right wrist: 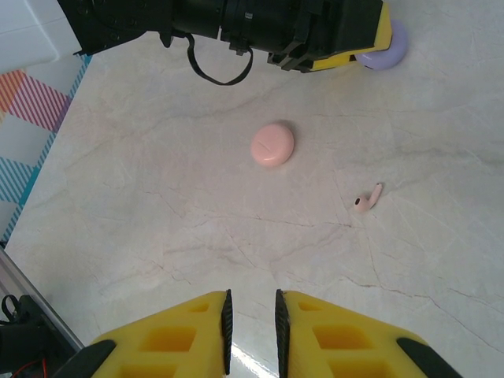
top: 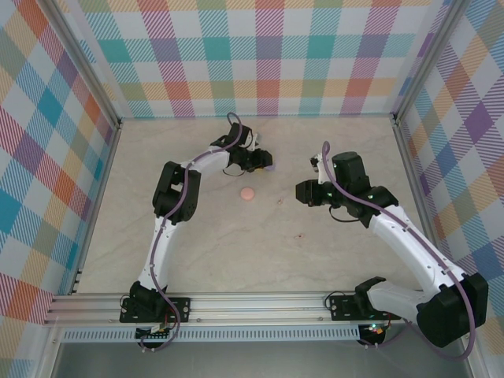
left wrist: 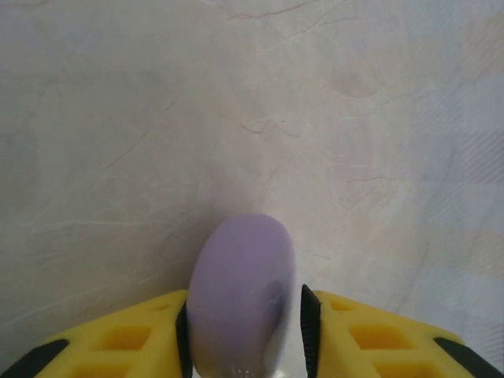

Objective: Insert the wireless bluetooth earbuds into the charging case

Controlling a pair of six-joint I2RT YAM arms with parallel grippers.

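Earbud: small pale pink stemmed earbud (right wrist: 368, 197) lies loose on the pale marble table (top: 197, 244). It sits right of a round pale pink disc (right wrist: 272, 144) and a little nearer, apart from the disc and touching nothing.
Axis: its long axis follows the stem, which lies flat and slanted. The bulb end points near and left, and the stem tip points far.
Bearing: the earbud lies just left of the right gripper (right wrist: 252, 303), a little nearer and off the line of its fingers.
Nearer arm: the right one, as I judge it. The earbud lies between the pink disc and that gripper, and the left arm is occupied at the far middle.
Right gripper: it hovers over the table with its jaws a narrow slit apart and nothing between them.
Lilac disc: smooth rounded lilac disc (left wrist: 240, 303) sits at the far middle between yellow fingers. It is probably the charging case, though no open lid or socket is visible. Whether it lies flat or stands on edge I cannot tell.
Left gripper: the left gripper (left wrist: 246, 315) has its jaws parted around the lilac disc. A sliver of table shows between the disc and one black pad (left wrist: 310, 324), so the hold reads as let go, not clamped.
Coming move: the right gripper likely needs wider jaws and a wrist twist, so the pads close across the stem rather than along it.
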